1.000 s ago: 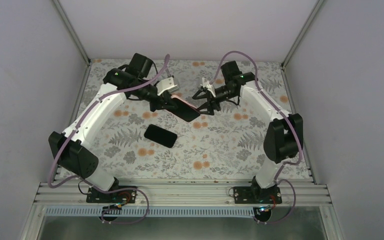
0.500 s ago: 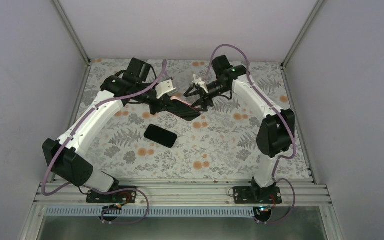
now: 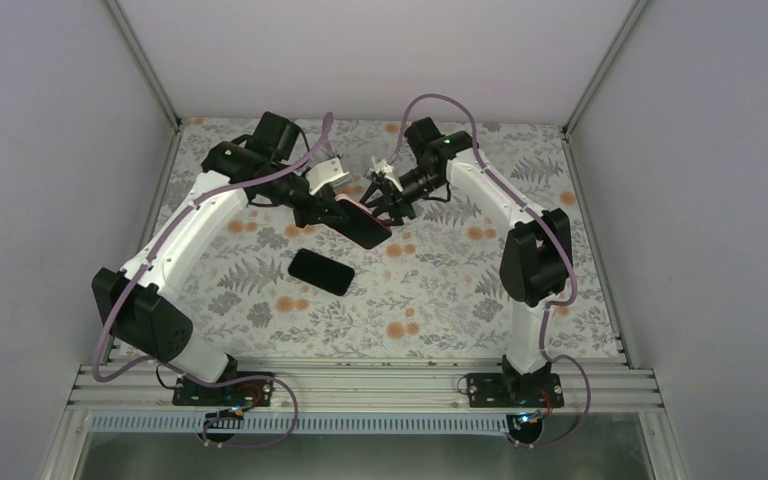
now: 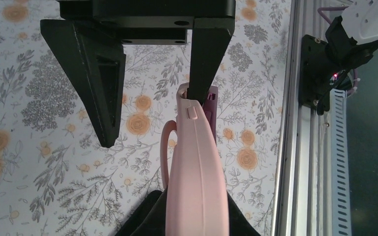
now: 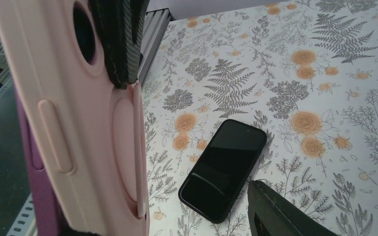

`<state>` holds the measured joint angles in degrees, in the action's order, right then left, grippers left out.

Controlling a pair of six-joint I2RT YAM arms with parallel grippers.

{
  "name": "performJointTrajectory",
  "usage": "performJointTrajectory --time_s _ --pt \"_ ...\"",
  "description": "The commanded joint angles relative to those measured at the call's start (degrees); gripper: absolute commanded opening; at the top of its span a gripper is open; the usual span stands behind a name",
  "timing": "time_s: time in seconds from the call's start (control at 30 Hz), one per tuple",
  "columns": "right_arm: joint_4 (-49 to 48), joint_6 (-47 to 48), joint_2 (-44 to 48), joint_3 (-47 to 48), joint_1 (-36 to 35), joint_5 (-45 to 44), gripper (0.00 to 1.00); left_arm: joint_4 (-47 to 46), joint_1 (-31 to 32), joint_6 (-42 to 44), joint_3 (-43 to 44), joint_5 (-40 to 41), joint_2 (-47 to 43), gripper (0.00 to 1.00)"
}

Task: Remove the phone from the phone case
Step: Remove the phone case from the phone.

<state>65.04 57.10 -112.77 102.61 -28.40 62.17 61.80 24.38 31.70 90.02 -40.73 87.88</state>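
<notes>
— Where is the phone?

— In the air over the far half of the table (image 3: 440,300), about midway between its left and right edges. The pink phone case (image 3: 362,222) is around it. A strip of the purple phone (image 4: 212,101) shows along one long side, so I judge it not yet out.

— Who has it?

— The left gripper (image 4: 152,118), it seems. Its fingers are nearly closed, with the case between them. The case's camera-hole end is pinched between both of them, and that keeps it up.

— And the right gripper (image 3: 388,195)?

— Just beside the case, on its far-right side. One finger (image 5: 275,211) shows in its own camera. The two fingers stand apart.

— Which way does the case run?

— Its long axis goes from far-left to near-right, along the left fingers. Its back faces the right wrist. The right arm is the free one, so the peel likely falls to it.

— Anything else?

— A black phone (image 5: 224,167) lies flat on the table below, toward the near edge.
</notes>
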Motion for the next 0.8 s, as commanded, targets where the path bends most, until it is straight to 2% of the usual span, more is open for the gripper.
performJointTrajectory --time_s 0.0,0.17,0.3,0.4,0.47,0.67,0.77 --pt "8.63 -5.22 1.71 0.97 -13.49 17.95 0.54 -34.11 -0.83 -4.48 5.43 5.22 3.45 0.02" --pt "8.63 -5.0 2.98 0.69 -14.05 18.2 0.37 -31.35 -1.15 -3.41 7.51 3.27 5.17 0.02" --pt "8.62 -4.4 4.57 -0.18 -14.05 18.25 0.23 -26.16 -2.34 -2.03 11.36 -2.69 7.41 0.02" --pt "8.62 -4.04 5.58 -0.87 -14.05 17.97 0.04 -20.74 -3.03 -0.18 15.08 -5.19 9.68 0.02" --pt "8.62 -4.09 6.01 -1.09 -13.9 17.51 0.03 -16.36 -3.47 1.9 17.96 -7.83 11.18 0.02" --pt "8.17 -5.04 6.0 -0.63 -10.31 17.95 0.03 4.96 -4.5 13.23 30.61 -14.76 19.29 0.06" --pt "8.13 -6.03 5.19 0.22 -7.53 18.37 0.03 10.38 -4.48 16.3 32.93 -15.35 20.96 0.11"
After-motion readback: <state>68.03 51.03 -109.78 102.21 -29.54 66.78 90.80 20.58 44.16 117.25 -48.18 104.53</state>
